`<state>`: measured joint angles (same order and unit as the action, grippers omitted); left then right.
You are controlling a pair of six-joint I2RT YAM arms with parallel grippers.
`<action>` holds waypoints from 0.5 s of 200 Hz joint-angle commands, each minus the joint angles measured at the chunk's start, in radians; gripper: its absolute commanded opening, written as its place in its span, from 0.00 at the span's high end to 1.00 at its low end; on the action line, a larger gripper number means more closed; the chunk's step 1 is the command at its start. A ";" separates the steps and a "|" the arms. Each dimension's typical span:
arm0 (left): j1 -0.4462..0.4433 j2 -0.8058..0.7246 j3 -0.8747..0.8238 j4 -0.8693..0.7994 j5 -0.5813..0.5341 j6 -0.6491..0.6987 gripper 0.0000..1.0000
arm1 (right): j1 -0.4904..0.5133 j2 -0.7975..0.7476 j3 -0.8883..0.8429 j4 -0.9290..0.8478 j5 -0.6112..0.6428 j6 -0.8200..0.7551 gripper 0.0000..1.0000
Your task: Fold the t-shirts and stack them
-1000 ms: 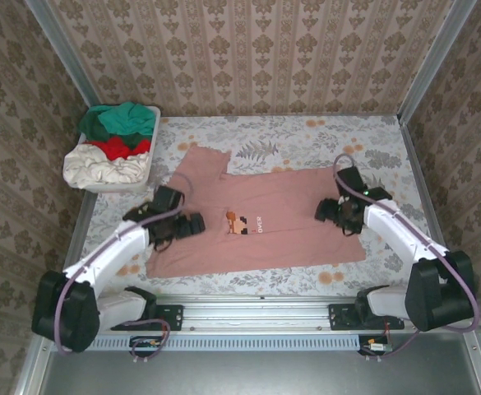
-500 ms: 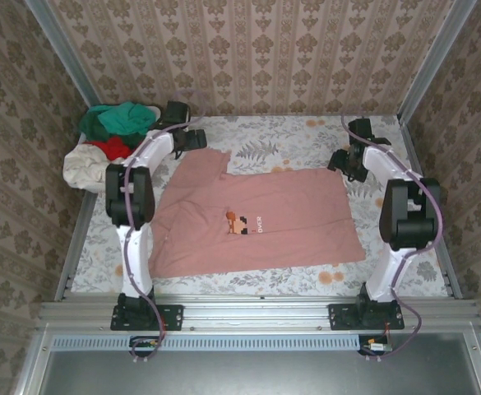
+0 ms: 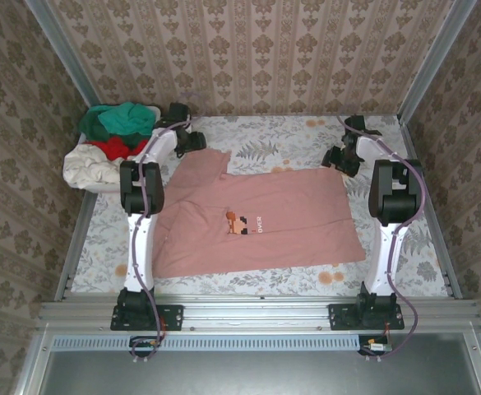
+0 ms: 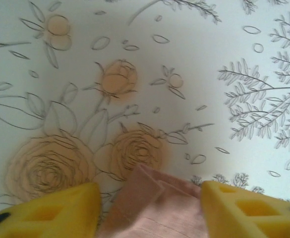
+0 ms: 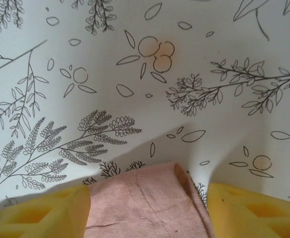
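**Far corners of the pink tee lined up for a fold**

Top view: the pink tee [image 3: 256, 218] is spread flat, print up, at the centre of the table [image 3: 289, 136]. The left hand [image 3: 192, 140] is set at its 11 o'clock sleeve and the right hand [image 3: 337, 158] at its 1 o'clock corner, presumably so the far edge can be lifted evenly. Other tees [image 3: 113, 132] are heaped at 10 o'clock.

Left wrist view: the sleeve tip [image 4: 154, 210] is straddled by the left hand [image 4: 149, 191], its jaws apart and the cloth unpinched.

Right wrist view: the gap of the right hand [image 5: 148, 192] is spanned by the corner [image 5: 140, 208]. It is not yet gripped.
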<state>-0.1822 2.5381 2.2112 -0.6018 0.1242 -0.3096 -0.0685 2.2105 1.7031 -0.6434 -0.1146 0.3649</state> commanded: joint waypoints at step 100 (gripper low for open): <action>0.031 -0.163 -0.131 0.013 0.218 0.060 1.00 | -0.008 0.065 0.143 -0.124 -0.027 -0.051 0.94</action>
<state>-0.1497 2.4748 2.0926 -0.5510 0.2447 -0.2638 -0.0803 2.2608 1.7912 -0.7269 -0.1184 0.3317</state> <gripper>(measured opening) 0.055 0.121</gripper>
